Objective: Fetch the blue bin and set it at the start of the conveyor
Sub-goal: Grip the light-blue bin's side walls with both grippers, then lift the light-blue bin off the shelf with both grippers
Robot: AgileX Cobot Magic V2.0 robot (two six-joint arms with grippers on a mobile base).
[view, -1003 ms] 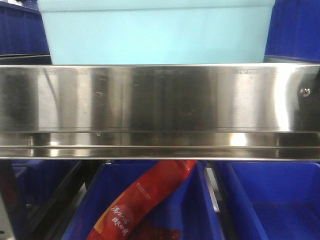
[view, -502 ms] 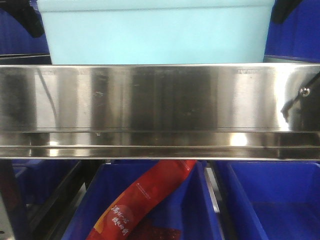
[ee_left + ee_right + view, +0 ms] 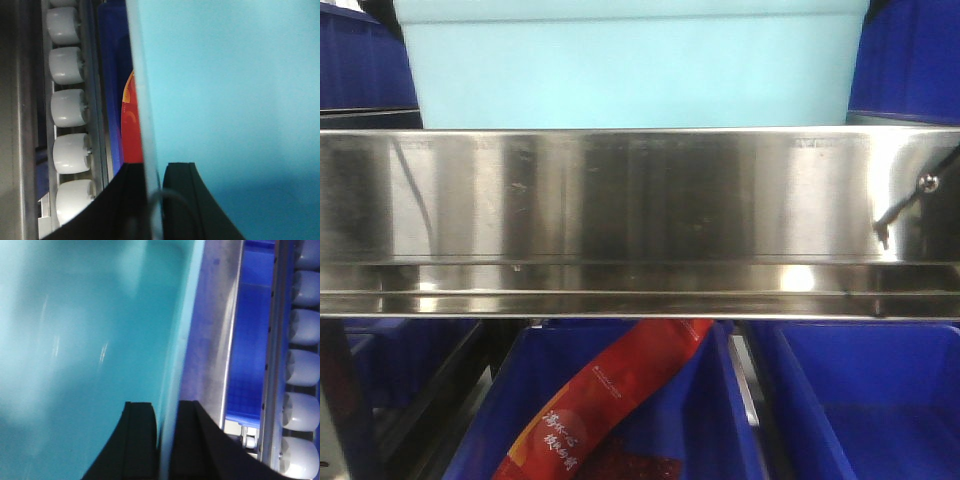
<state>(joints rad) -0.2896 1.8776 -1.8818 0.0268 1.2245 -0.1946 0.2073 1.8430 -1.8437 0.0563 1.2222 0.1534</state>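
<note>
The blue bin [image 3: 630, 70] is a pale cyan tub standing on the upper shelf behind the steel rail. In the left wrist view its wall [image 3: 230, 100] fills the right side, and my left gripper [image 3: 152, 170] has one black finger on each side of the thin rim, shut on it. In the right wrist view the bin's inside [image 3: 90, 330] fills the left, and my right gripper [image 3: 167, 407] pinches the opposite rim the same way. The conveyor start is out of view.
A shiny stainless-steel shelf rail [image 3: 640, 200] spans the front view below the bin. Dark blue bins [image 3: 910, 60] flank it, and more sit below [image 3: 860, 400], one holding a red packet [image 3: 610, 390]. White rollers [image 3: 67, 107] [image 3: 302, 370] run along both sides of the shelf.
Dark arm parts came into the top corners of the front view half a second ago and have now mostly left it. The blue bin has not moved.
</note>
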